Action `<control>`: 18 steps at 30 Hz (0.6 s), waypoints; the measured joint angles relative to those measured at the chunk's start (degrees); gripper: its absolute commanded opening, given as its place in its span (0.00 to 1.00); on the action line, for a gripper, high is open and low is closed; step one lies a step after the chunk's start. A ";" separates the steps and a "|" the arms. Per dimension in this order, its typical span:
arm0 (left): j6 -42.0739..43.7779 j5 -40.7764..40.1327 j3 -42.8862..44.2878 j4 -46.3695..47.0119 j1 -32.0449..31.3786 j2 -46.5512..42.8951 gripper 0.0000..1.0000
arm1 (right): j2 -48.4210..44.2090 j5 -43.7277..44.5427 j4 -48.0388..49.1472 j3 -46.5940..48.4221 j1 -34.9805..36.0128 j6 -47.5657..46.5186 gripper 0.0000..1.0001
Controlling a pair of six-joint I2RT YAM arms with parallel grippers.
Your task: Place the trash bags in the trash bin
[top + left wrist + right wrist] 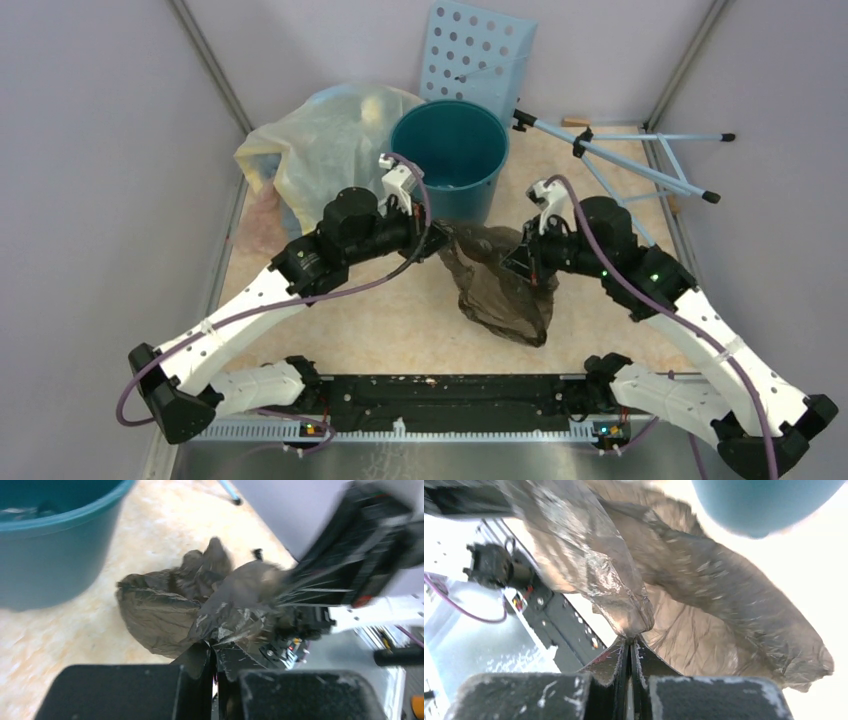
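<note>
The dark semi-transparent trash bag (500, 285) hangs stretched between my two grippers, just in front of the teal trash bin (450, 150). My left gripper (432, 235) is shut on the bag's left edge; in the left wrist view the jaws (216, 647) pinch crinkled plastic (165, 610), with the bin (45, 545) at upper left. My right gripper (522, 258) is shut on the bag's right edge; in the right wrist view the jaws (630, 641) clamp a twisted fold (624, 595), and the bin's base (764, 505) shows at the top right.
A large pale yellowish stuffed bag (320, 150) lies left of the bin. A light blue perforated panel (475, 55) leans on the back wall. A light blue folding rack (640, 160) lies at the back right. Grey walls close in on both sides.
</note>
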 measured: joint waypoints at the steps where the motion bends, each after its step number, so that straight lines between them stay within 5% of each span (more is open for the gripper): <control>1: 0.26 -2.01 0.11 -0.85 0.00 -0.15 0.11 | 0.00 1.11 -0.50 2.34 0.02 0.07 0.00; 2: 0.63 -5.31 0.17 -2.45 0.00 -0.46 0.19 | 0.00 1.88 -0.76 4.00 0.02 0.11 0.00; 3: 0.98 -7.72 0.17 -3.76 0.00 -0.76 0.48 | 0.13 2.71 -1.38 6.27 0.02 0.20 0.00; 4: 1.51 -10.47 0.17 -5.20 0.00 -1.14 0.62 | 0.35 3.48 -1.88 8.46 0.02 0.28 0.00; 6: 3.26 -15.65 0.15 -7.76 0.00 -2.16 0.82 | 1.20 4.52 -2.40 11.87 0.02 0.48 0.00; 18: -3.02 -41.29 -0.90 -27.21 0.22 -5.64 0.98 | 4.07 7.98 -3.04 14.53 0.02 7.72 0.00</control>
